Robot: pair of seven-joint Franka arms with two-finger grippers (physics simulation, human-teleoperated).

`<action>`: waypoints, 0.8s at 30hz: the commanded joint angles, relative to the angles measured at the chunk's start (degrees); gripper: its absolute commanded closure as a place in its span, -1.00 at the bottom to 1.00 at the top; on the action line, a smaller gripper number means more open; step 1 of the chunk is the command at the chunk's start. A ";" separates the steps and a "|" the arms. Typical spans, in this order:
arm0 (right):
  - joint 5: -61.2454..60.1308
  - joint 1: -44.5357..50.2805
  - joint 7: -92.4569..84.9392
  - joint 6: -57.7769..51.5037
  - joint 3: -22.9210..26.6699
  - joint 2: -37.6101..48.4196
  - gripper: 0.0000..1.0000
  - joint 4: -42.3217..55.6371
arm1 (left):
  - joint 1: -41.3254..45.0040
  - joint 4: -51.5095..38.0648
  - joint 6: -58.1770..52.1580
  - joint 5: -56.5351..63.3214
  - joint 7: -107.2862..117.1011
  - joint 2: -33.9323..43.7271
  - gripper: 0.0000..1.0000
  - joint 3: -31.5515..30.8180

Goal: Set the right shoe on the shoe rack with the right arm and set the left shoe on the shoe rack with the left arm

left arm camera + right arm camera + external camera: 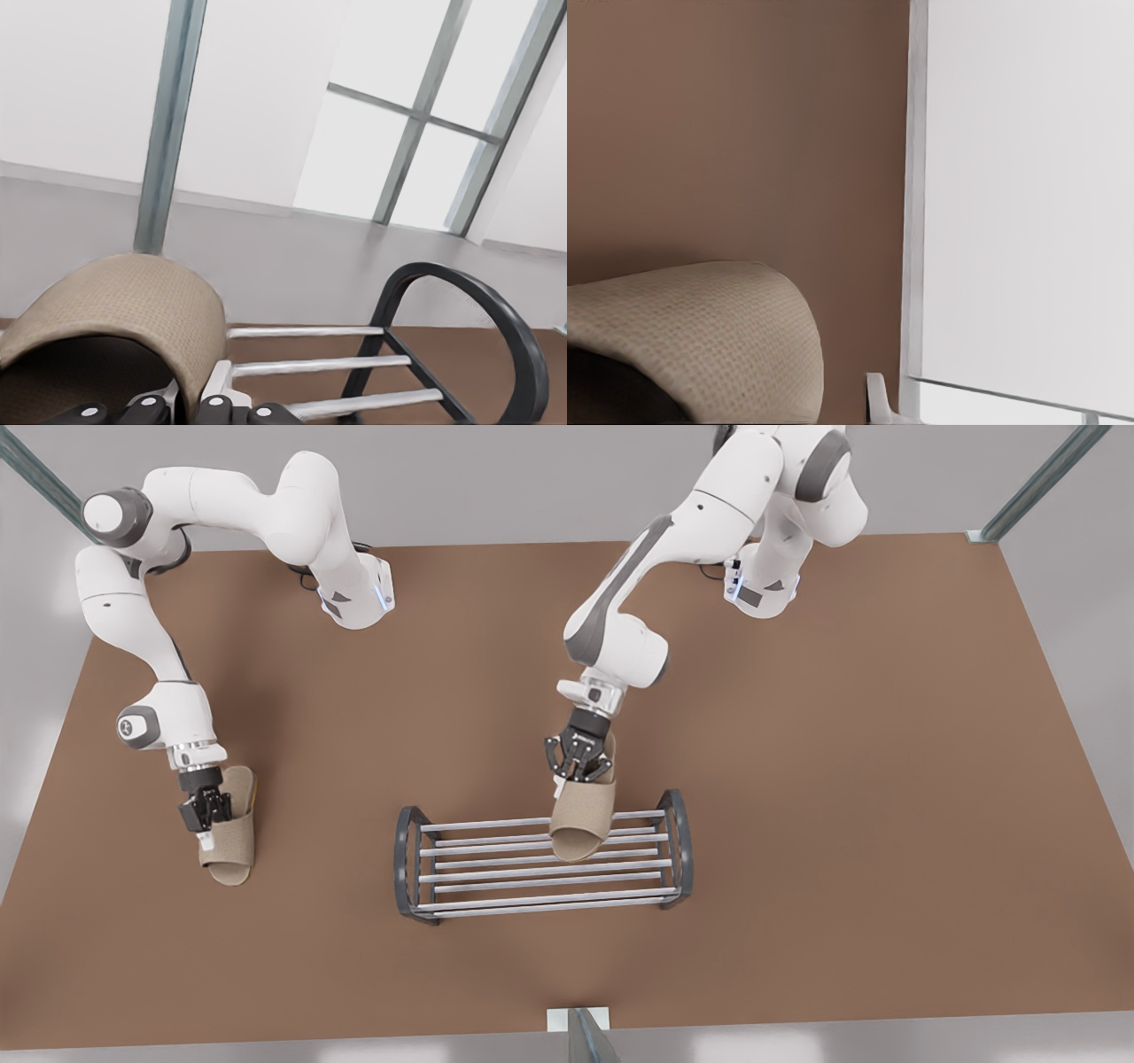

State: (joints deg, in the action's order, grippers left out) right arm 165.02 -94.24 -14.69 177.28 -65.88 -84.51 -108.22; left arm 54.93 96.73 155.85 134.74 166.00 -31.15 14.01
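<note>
While the tan fabric slide slipper (582,821) hangs tilted over the light grey barred shoe rack (496,895), pinched by the left tool (580,766), early release could drop it between bars. Right tool (205,815) is open around the strap of the other tan slipper (232,841) on the brown surface (842,779); thin strap hold may slip.

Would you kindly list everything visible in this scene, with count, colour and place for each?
left shoe: one, tan, over the rack's bars, held at its strap.
right shoe: one, tan, on the table at the front view's left, off the rack.
shoe rack: one, light grey bars, dark grey end frames, table centre.
table: one, brown, under everything.
window frames: grey-green, behind the rack in the left wrist view.
left gripper: one, black, shut on the left shoe.
right gripper: one, black, at the right shoe's strap.
</note>
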 commanded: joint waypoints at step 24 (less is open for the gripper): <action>-36.34 18.83 -0.60 -10.28 -14.53 27.82 0.57 -2.43 | -4.39 -4.71 -0.02 -3.08 45.55 -4.98 -1.00 0.14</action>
State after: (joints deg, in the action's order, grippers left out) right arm 138.83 -76.39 -14.48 172.19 -79.90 -58.42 -110.68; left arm 50.48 91.53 155.93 132.22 166.00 -36.63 14.14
